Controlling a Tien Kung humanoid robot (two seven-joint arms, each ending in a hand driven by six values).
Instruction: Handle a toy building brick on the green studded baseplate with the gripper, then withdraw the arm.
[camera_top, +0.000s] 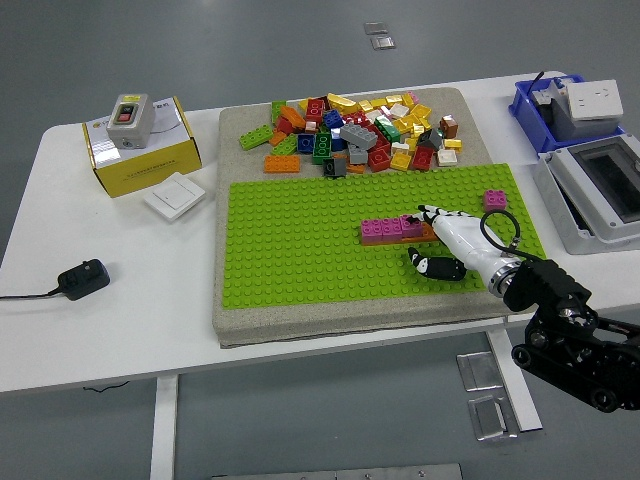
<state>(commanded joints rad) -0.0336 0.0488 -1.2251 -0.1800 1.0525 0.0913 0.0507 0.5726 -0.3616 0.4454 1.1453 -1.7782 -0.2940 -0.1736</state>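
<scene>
The green studded baseplate (300, 250) lies on a tan mat (245, 120). A row of magenta bricks (385, 229) is stuck near its middle, with an orange brick (429, 234) at the row's right end. My right hand (425, 240), white with black fingers, lies low over the plate. Its fingertips (424, 213) rest on the row's rightmost magenta brick, while the thumb (432, 266) points away, clear of the brick. The hand is open, not pinching anything. A single magenta brick (495, 198) sits at the plate's right edge. The left arm does not show.
A pile of loose bricks (360, 130) covers the mat behind the plate. A yellow box (140, 150), a white switch plate (175, 196) and a black adapter (82, 278) lie at left. A blue bin (555, 110) and a grey enclosure (600, 190) stand at right.
</scene>
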